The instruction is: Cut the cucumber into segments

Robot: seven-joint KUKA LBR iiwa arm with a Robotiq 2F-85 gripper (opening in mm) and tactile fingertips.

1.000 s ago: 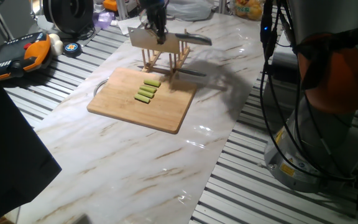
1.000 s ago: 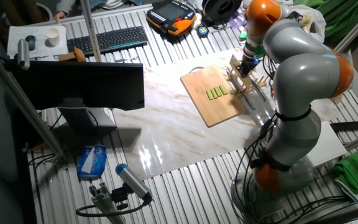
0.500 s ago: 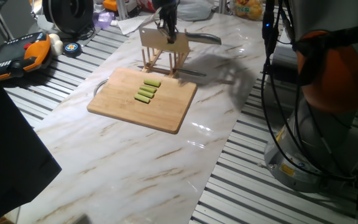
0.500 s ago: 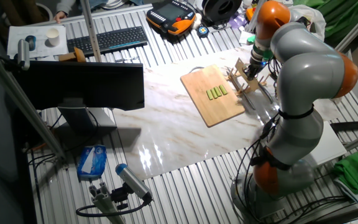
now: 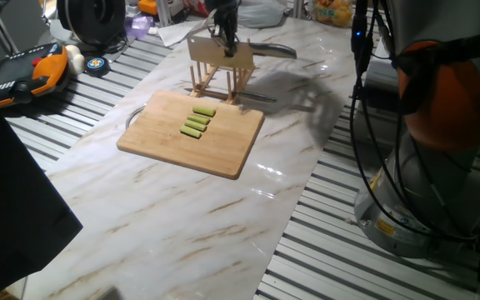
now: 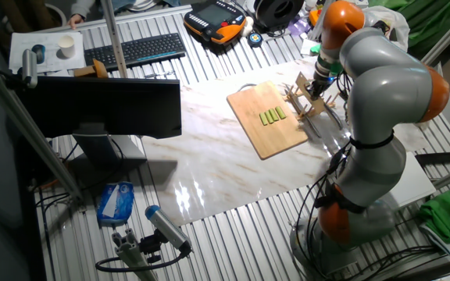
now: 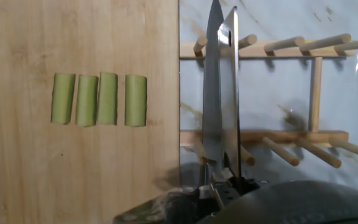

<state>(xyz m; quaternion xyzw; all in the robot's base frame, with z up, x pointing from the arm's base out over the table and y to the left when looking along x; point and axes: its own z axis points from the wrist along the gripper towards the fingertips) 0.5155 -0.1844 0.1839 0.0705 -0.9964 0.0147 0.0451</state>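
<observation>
Several light green segments [image 5: 197, 122] lie side by side on the wooden board [image 5: 182, 150]; they also show in the other fixed view [image 6: 272, 116] and the hand view [image 7: 98, 99]. No uncut cucumber is in view. My gripper [image 5: 226, 35] is shut on a knife [image 5: 219, 52] with a broad blade. It holds the knife above the wooden peg rack [image 5: 220, 82] just behind the board. In the hand view the blade [image 7: 221, 93] points away from me, edge-on between the rack's pegs [image 7: 272, 138], right of the board's edge [image 7: 173, 74].
The board and rack stand on a marble table [image 5: 190, 217]. A teach pendant [image 5: 23, 71], a tape roll [image 5: 96, 64] and clutter sit at the back left. Cables and the arm's base [image 5: 423, 192] are at the right. A keyboard [image 6: 135, 48] and monitor [image 6: 104, 101] show in the other fixed view.
From one second ago the gripper carried the knife a little right and over the peg rack. In the last half second nothing has moved.
</observation>
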